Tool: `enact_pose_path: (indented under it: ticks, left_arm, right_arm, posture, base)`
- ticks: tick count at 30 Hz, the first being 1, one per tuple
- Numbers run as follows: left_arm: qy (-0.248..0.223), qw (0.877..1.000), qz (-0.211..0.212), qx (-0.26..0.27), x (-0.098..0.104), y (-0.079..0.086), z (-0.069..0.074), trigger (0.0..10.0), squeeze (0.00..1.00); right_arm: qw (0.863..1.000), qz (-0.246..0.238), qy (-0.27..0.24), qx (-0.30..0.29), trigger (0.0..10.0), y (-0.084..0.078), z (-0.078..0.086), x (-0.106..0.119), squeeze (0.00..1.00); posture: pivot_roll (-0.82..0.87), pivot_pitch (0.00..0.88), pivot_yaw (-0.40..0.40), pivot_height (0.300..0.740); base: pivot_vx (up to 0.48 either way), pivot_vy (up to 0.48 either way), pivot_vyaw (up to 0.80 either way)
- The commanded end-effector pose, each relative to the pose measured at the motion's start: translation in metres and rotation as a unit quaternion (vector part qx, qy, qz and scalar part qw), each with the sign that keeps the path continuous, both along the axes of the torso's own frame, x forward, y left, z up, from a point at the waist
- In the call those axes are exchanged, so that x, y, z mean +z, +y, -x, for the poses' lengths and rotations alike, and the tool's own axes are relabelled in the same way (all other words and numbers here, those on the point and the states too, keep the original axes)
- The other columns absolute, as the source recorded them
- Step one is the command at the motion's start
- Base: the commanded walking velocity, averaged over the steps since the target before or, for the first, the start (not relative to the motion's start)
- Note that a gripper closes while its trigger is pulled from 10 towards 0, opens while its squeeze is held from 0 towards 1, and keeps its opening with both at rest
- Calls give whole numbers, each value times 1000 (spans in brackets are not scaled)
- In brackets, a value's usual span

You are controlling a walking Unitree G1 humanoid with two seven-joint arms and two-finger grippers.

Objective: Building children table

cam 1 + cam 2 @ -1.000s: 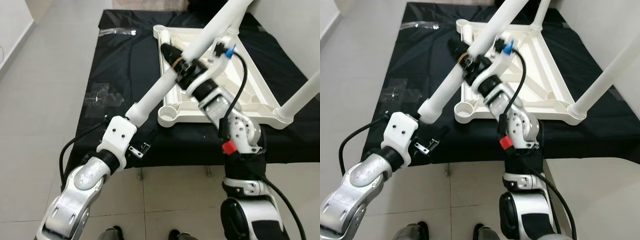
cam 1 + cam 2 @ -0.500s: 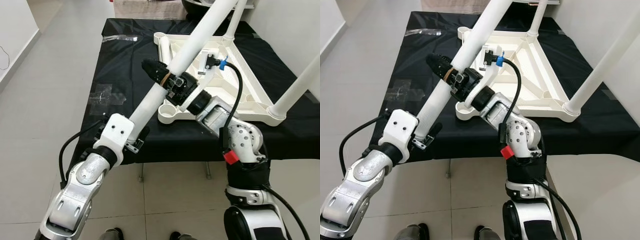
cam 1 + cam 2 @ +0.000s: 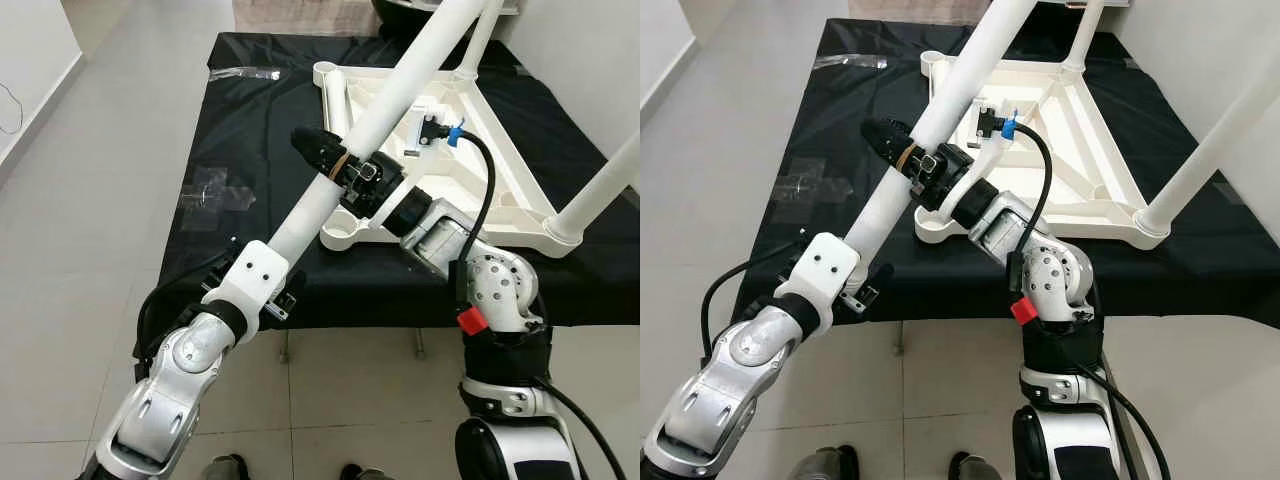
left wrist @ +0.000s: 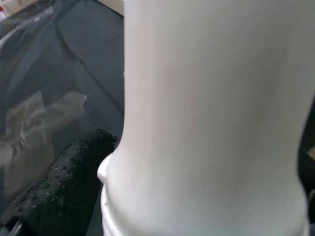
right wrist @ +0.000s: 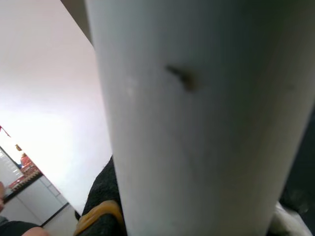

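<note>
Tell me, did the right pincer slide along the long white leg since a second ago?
No. The right pincer moved with the white leg toward the robot; measured against the upturned tabletop, it was over the frame and now sits beside the near-left corner socket.

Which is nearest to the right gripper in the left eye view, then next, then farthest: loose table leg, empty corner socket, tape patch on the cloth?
1. Loose table leg, held in the right gripper.
2. Empty corner socket, just below it.
3. Tape patch, off to the left.

We count one white tabletop (image 3: 470, 160) lying inverted on one black cloth (image 3: 250, 140). Four white legs (image 3: 400, 90) are visible. Two grippers (image 3: 335, 165) are present.
</note>
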State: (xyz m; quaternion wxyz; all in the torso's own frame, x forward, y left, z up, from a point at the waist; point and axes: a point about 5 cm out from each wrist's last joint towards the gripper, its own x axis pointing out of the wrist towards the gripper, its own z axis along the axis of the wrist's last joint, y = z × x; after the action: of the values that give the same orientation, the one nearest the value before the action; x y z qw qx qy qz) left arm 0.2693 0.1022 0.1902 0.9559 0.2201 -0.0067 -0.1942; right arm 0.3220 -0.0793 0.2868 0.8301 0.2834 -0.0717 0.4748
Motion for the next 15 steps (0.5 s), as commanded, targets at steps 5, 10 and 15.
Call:
enact_pose_path:
  ticks: [5, 10, 15]
  left_arm:
    - [12, 1000, -15, 6, -1, -8, -3, 10000, 0]
    - [7, 1000, -24, 13, 2, -10, -3, 10000, 0]
    - [3, 999, -28, 30, 2, -5, -5, 10000, 0]
  right_arm:
    - [1000, 19, -16, -4, 10000, 14, 3, -1, 0]
    - [999, 34, -19, -30, 10000, 14, -1, -1, 0]
    - [998, 40, -18, -49, 10000, 15, -3, 0, 0]
  posture:
    - [116, 158, -58, 740]
    - [117, 157, -61, 740]
    - [115, 159, -60, 740]
  base:
    - [0, 0, 0]
    - [0, 0, 0]
    - [0, 0, 0]
